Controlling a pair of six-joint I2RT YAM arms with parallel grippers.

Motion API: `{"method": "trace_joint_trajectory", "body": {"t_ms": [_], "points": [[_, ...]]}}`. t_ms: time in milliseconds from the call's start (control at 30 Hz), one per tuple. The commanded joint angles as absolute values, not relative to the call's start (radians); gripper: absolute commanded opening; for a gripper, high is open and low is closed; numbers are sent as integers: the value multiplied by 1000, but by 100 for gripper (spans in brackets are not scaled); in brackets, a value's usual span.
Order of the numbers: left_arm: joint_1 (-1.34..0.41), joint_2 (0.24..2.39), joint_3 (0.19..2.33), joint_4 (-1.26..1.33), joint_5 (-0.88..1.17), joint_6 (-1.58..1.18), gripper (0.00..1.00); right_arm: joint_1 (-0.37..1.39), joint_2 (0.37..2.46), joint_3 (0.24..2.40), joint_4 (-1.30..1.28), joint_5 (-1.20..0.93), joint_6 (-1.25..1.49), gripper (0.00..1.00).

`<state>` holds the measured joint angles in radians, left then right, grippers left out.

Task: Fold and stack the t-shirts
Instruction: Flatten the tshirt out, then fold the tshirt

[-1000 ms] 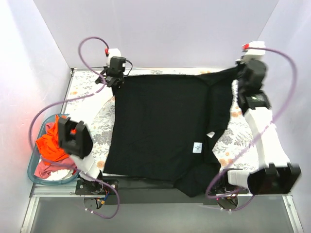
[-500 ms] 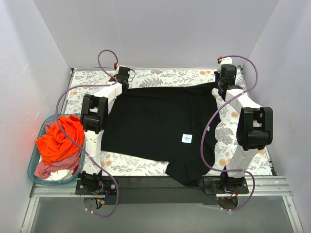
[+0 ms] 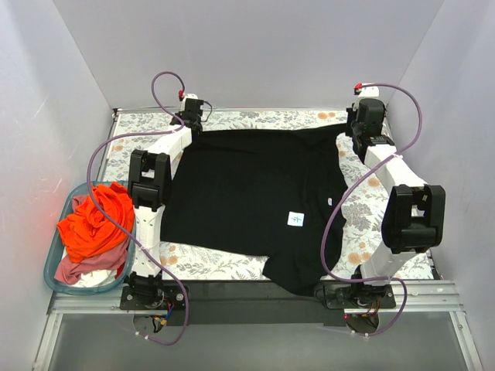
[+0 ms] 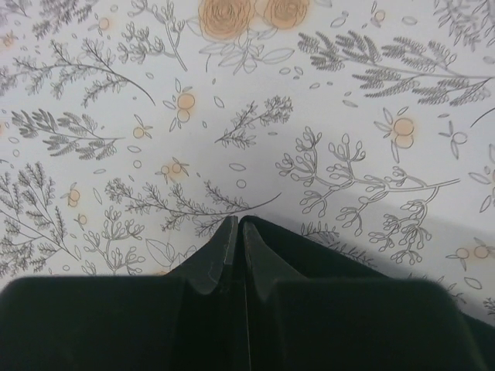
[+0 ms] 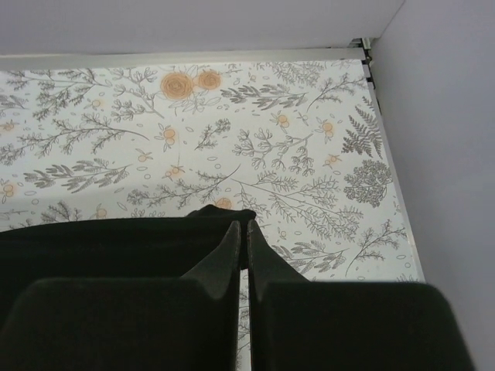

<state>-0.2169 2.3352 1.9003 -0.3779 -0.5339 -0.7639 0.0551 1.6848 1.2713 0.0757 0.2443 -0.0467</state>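
One black t-shirt [image 3: 247, 193] lies spread flat over most of the tabletop [image 3: 139, 133], white label [image 3: 295, 219] up. Its near-right part droops past the near edge. At the far edge, the left tool [image 4: 236, 226] is clenched on the shirt's far-left corner and the right tool [image 5: 241, 228] on its far-right corner. Off the left edge, an orange-red t-shirt [image 3: 93, 224] is heaped over a pink t-shirt [image 3: 73, 269] in the basket [image 3: 48, 268].

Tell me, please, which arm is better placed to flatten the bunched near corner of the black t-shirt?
Right, probably: the bunched corner lies beside the right arm's base, whereas the left arm would reach across the black t-shirt. Left fingers and right fingers pinch its far edge.
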Motion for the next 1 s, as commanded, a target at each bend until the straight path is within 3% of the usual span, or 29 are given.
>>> {"method": "trace_joint_trajectory", "body": {"t_ms": [0,467,700,967], "points": [[-189,2316,1956,-342,-568,-729,0,46,1649,1287,109,334,-34,1],[-181,2436,2051,-305,-647,-624,0,63,1821,1431,31,295,18,1],[-181,2439,2020,-310,-660,-629,0,63,1717,1272,2,252,90,1],[-181,2350,1951,-308,-640,-646,0,72,1606,1235,-109,201,147,1]]}}
